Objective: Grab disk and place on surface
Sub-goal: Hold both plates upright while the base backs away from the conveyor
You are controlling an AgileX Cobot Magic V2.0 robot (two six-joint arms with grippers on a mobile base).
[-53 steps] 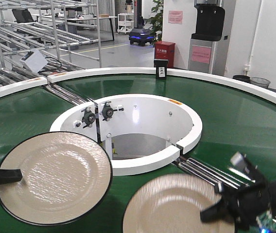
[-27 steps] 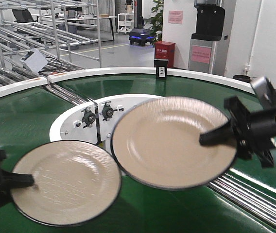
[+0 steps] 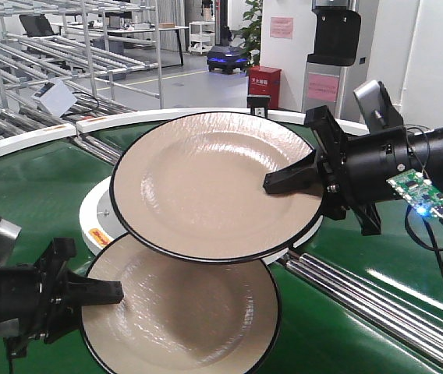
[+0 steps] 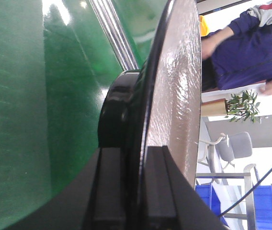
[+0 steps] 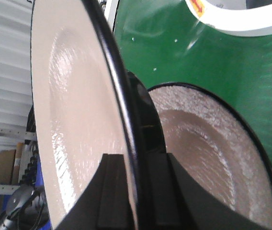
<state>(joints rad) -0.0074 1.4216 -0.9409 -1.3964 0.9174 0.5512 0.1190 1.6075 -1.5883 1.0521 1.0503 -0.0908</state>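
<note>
Right pincer [image 3: 284, 181] clamped on rim of upper disk [image 3: 206, 183], centre frame, tilted toward camera. Left pincer [image 3: 104, 294] clamped on rim of lower disk [image 3: 190, 319], bottom centre. Staggered heights probably avoid a clash. Both over belt [image 3: 377, 234]; worktop not in view.

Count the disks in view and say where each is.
2. The upper disk is in the right gripper, over the belt; the lower disk is in the left gripper, partly under it. None seems hidden.

Disk [image 4: 174, 91] edge-on in left claw [image 4: 135, 165]
</note>
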